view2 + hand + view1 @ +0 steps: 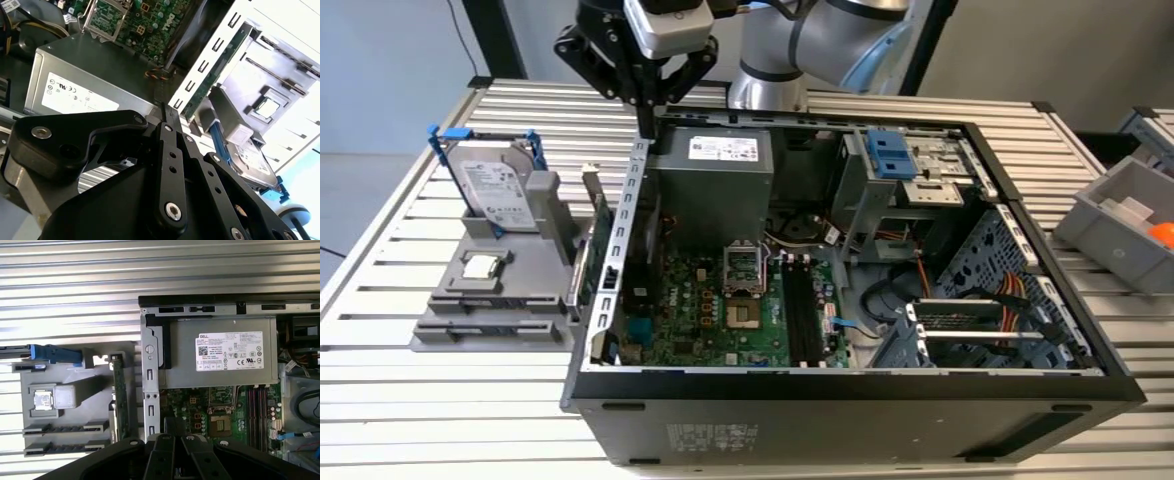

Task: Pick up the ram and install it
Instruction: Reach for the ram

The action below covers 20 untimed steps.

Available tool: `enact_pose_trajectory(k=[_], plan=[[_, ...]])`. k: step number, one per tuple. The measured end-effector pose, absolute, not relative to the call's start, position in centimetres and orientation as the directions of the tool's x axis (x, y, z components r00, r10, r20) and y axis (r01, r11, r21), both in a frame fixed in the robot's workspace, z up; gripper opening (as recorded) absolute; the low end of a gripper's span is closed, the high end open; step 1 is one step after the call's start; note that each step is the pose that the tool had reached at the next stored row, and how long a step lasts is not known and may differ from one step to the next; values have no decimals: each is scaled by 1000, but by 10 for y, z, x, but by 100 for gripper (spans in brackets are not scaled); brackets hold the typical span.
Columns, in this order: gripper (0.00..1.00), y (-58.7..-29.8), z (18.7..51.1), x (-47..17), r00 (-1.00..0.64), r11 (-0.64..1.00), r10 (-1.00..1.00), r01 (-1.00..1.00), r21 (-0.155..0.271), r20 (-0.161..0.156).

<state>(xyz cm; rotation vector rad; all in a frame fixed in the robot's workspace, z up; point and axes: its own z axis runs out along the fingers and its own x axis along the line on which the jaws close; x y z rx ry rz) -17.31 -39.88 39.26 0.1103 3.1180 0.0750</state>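
The ram (602, 235) is in the long narrow slots at the front of a grey holder (494, 305), just outside the open computer case's wall on the exterior view's left. Both wrist views show it too, beyond the green expansion card beside the perforated case wall (212, 82). My gripper (644, 128) hangs above the back corner of the case, higher than the ram and behind it. Its fingers are shut with nothing between them. The black memory slots (801, 310) lie on the motherboard inside the case, next to the processor socket.
The holder also carries a silver hard drive (494, 185) in a blue-tabbed frame and a small square processor chip (480, 267). The grey power supply (714, 185) fills the back left corner of the case. A grey bin (1121, 215) stands at the exterior view's right.
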Motion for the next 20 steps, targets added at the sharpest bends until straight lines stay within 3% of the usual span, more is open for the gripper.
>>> enact_pose_trajectory(k=[20], plan=[[0,-399,393,-180,-997,996,71,70,49,-19]])
